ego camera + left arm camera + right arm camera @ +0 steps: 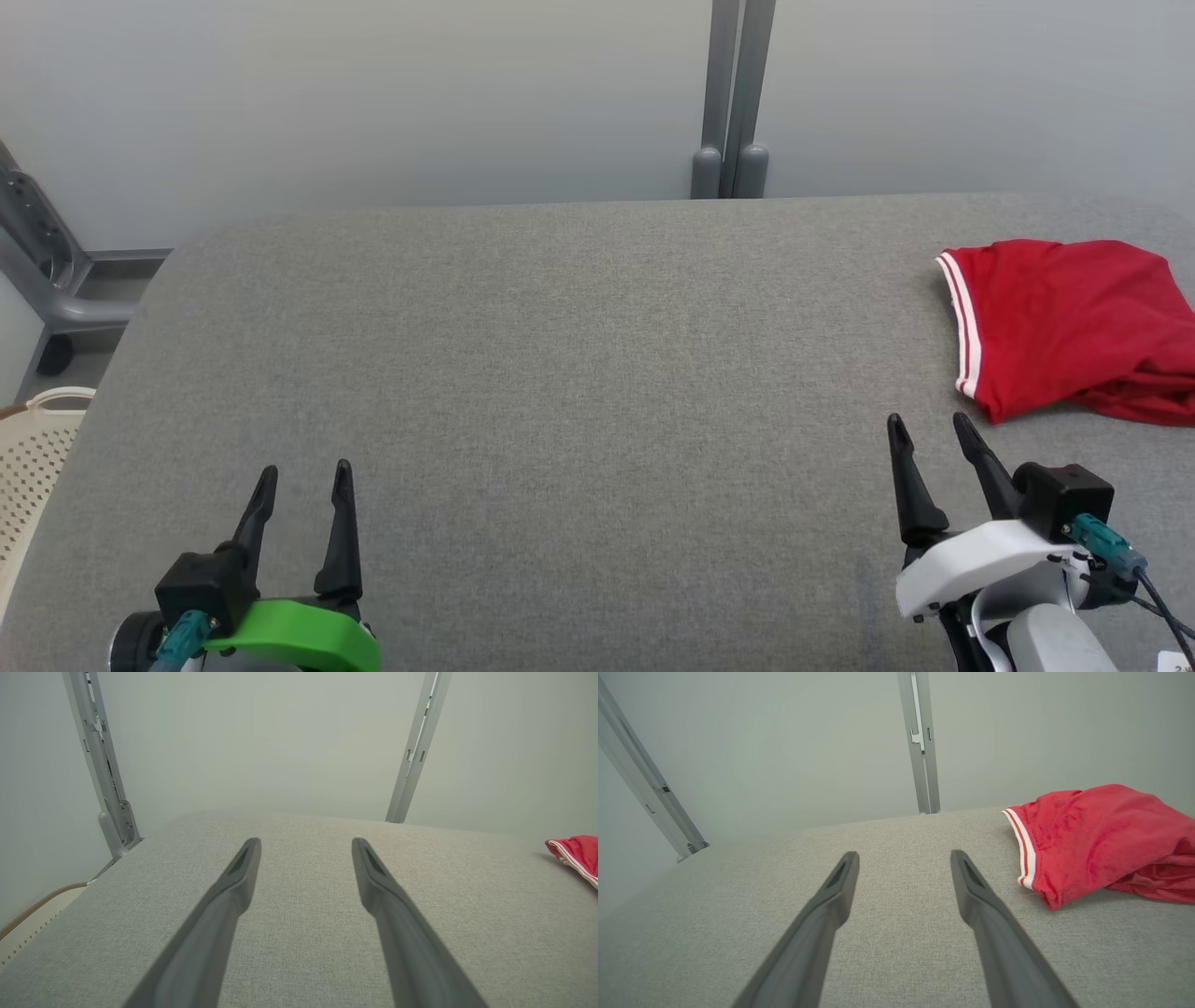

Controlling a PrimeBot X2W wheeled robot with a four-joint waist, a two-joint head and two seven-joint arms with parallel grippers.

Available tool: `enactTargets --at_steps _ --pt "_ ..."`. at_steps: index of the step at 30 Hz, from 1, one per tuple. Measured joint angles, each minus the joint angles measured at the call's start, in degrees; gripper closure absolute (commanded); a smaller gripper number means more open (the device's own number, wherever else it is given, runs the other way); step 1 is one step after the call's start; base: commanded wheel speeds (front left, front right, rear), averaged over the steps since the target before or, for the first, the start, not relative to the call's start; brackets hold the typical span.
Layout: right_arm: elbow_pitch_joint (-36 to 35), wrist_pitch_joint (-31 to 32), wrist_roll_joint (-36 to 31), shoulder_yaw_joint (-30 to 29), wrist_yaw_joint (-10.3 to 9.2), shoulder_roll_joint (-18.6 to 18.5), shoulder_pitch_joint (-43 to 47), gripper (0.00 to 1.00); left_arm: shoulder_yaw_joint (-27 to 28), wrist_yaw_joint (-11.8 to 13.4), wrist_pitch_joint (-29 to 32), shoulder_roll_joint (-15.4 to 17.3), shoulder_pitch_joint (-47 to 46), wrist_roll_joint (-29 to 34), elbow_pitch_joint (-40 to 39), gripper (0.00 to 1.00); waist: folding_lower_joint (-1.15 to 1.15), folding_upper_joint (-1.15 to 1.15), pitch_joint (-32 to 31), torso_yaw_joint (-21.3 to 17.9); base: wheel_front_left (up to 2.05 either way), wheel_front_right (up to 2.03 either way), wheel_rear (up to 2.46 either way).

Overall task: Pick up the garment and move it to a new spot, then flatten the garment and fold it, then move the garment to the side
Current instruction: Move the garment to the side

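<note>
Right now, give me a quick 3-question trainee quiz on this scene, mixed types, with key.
1. True or false: the red garment lies bunched on the right part of the grey table, closer to the right gripper than to the left gripper.
2. The left gripper is: A) shut on cloth, B) open and empty, C) shut and empty.
3. Fill in: the stripes along the garment's edge are ___.

Key: 1 true; 2 B; 3 white.
</note>
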Motion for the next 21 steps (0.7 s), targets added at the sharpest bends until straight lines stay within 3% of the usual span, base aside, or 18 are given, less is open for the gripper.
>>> enactTargets --at_steps 11,21 --pt "-0.5 -3.1 -5.9 -1.5 0.0 0.0 3.4 0.0 1.9 -0.3 -0.3 -2.0 5.0 4.1 -2.9 0.0 0.0 0.0 -0.1 -0.7 0.0 0.0 0.0" --pt "1.0 -3.4 -7.9 -4.1 0.0 0.0 4.6 0.0 5.3 -1.1 -0.3 -3.2 6.0 5.1 -0.3 0.0 0.0 0.0 0.5 -1.1 0.0 0.0 0.0"
